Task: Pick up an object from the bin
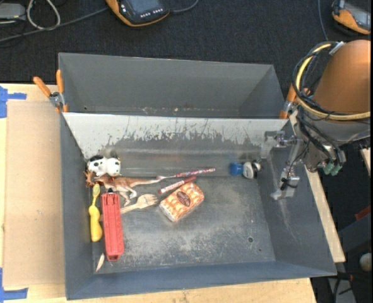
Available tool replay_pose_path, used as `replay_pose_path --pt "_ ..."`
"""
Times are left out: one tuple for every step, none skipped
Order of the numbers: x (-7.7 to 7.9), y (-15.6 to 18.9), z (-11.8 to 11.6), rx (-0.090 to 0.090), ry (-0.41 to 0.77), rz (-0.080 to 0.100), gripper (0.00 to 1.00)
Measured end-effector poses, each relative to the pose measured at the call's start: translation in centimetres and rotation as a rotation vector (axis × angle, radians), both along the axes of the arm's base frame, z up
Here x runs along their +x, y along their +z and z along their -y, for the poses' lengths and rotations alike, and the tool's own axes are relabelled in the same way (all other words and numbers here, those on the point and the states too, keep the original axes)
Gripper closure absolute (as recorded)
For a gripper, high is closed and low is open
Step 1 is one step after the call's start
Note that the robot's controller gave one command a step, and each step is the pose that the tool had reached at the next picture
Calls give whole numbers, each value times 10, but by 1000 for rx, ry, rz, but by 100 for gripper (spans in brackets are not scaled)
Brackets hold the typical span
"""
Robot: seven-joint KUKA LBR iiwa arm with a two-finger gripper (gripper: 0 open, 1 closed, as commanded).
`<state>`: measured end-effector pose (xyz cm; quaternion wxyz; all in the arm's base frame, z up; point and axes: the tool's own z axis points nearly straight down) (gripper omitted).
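My gripper (286,185) hangs over the bin's right sloping wall, above the floor and with nothing in it. Nearest to it, a small blue cap-like piece (235,168) and a round white-and-black piece (253,169) lie side by side at the foot of the back wall, a little to its left. Farther left, an orange-brown wrapped packet (182,201) lies near the middle of the floor. A thin pink stick (187,172) stretches along the floor just behind the packet.
A loose cluster fills the left side of the bin: a black-and-white toy cow (104,165), a brown toy dinosaur (127,183), a pale wooden piece (139,202), a yellow-handled tool (95,214) and a long red tool (112,226).
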<state>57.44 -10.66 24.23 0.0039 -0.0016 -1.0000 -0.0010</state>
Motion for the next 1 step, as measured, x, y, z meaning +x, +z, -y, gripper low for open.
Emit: replay_pose_path --pt "1 5 0 -2 2 8 0"
